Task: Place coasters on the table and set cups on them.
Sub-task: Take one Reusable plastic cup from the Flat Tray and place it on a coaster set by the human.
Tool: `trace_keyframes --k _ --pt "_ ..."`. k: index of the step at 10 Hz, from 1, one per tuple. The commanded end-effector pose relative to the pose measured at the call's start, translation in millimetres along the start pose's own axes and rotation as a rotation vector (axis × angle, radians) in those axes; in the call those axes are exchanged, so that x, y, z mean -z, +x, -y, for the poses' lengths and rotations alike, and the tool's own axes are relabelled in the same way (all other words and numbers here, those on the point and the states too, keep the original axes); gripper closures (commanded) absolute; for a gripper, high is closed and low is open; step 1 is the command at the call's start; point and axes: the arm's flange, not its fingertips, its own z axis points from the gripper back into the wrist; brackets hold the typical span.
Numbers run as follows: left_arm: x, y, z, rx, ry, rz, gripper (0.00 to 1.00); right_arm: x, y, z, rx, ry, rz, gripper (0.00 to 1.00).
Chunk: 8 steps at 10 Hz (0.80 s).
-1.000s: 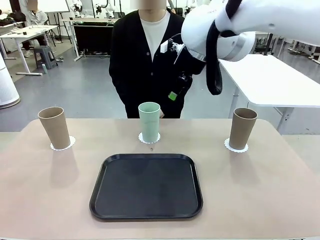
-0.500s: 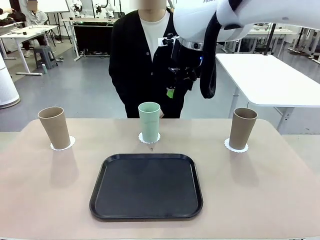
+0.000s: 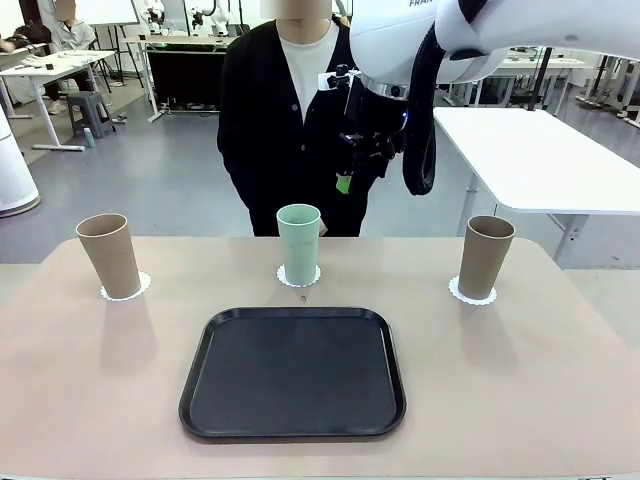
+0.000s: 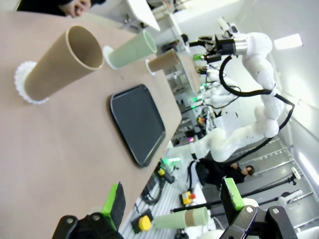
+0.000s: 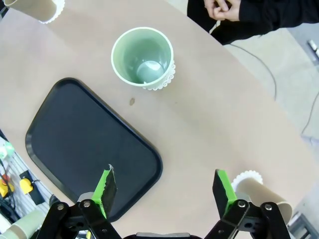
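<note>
Left cup: a tan cup (image 3: 110, 255) is stood upright on a white lace-edged coaster (image 3: 126, 289) at the left of the bench (image 3: 500, 400); in the left wrist view it lies well ahead of the left fingers (image 4: 115, 204), up and to their left.
Left fingers: spread wide, with nothing held between them, above a bare part of the bench.
Tray: a black tray (image 3: 293, 372) is laid at the middle of the bench, nearer the robot than the cups, with nothing on it; in the right wrist view it lies just ahead of the right arm's left finger.
Middle cup: a mint green cup (image 3: 298, 243) is stood upright on its coaster (image 3: 299, 279) just beyond the tray's far edge; in the right wrist view it is seen from above, well ahead of the right fingers (image 5: 107, 185) and toward their left.
Right fingers: raised high over the far side of the bench in front of the person (image 3: 280, 120), spread wide, with nothing gripped.
Right cup: a second tan cup (image 3: 485, 257) is stood upright on a coaster (image 3: 470, 293) at the right of the bench, well apart from the tray; in the right wrist view it is found just beside the right arm's right finger, partly hidden behind it.
Person's hands: clasped together (image 5: 222, 9) beyond the bench's far edge, apart from all cups.
</note>
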Motion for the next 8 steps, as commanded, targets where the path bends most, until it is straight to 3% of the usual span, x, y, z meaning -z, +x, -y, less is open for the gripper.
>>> trace_keyframes --k 1,6,8 --pt "-1.1 0.1 1.6 0.002 0.003 0.001 0.00 3.3 -8.0 2.4 -0.020 -0.015 0.013 0.00" --pt "-1.1 0.1 1.6 0.002 0.003 0.001 0.00 0.8 -0.7 -0.1 0.000 0.000 -0.001 0.00" --pt "-1.1 0.1 1.6 0.002 0.003 0.001 0.00 -27.7 -69.3 0.5 0.158 -0.053 -0.018 0.00"
